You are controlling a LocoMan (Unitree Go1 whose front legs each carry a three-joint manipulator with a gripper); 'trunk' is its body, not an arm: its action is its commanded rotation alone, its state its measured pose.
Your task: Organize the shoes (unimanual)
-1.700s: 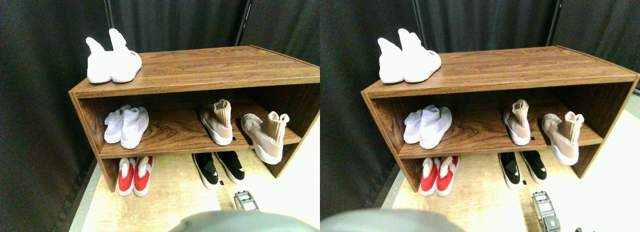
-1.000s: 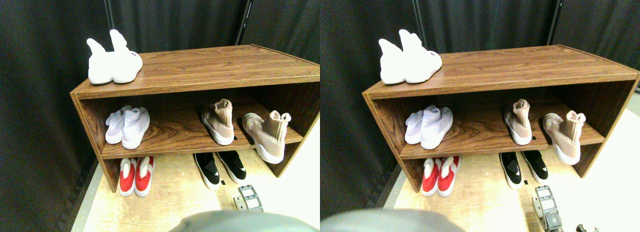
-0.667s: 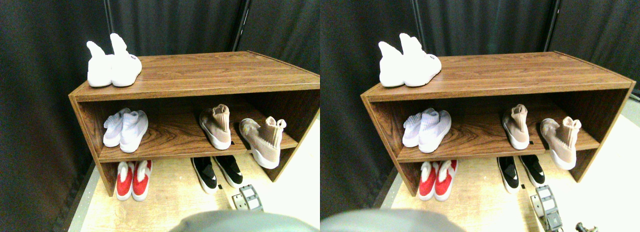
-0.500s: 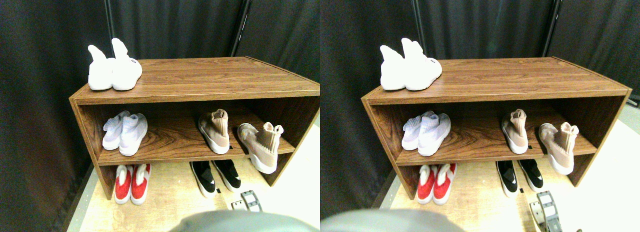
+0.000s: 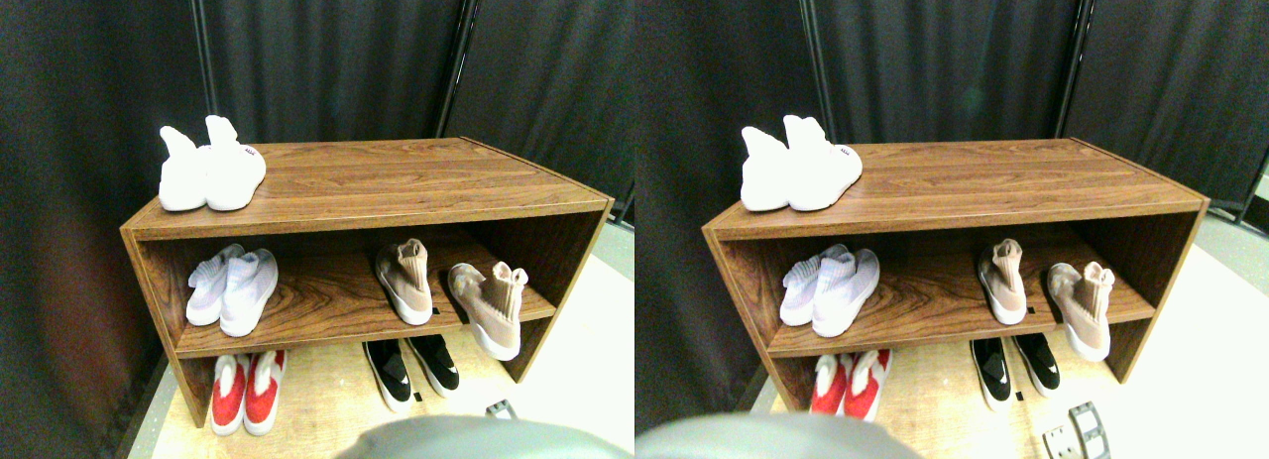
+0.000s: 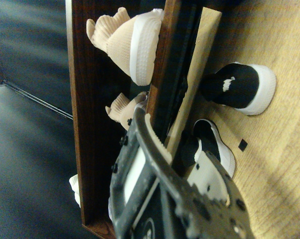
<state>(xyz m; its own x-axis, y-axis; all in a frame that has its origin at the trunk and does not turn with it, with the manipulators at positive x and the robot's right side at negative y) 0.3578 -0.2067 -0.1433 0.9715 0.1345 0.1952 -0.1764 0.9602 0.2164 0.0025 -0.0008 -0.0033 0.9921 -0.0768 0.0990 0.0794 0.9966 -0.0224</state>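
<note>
The tan shoes (image 5: 404, 281) sit on the right of the rack's (image 5: 367, 196) middle shelf, apart from each other; the right one (image 5: 488, 308) is angled, its heel overhanging the shelf's front edge. Below them on the floor (image 5: 327, 400) stands the black pair (image 5: 408, 365). Pale shoes (image 5: 233, 288) share the shelf at left, red ones (image 5: 245, 390) lie beneath, white ones (image 5: 210, 167) on top. The gripper (image 5: 501, 410) is low by the black pair; whether it is spread I cannot tell.

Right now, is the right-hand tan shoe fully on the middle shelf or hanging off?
Hanging off. The right tan shoe sits angled, its white-soled end past the middle shelf front edge, while the left tan shoe rests fully on it.
</note>
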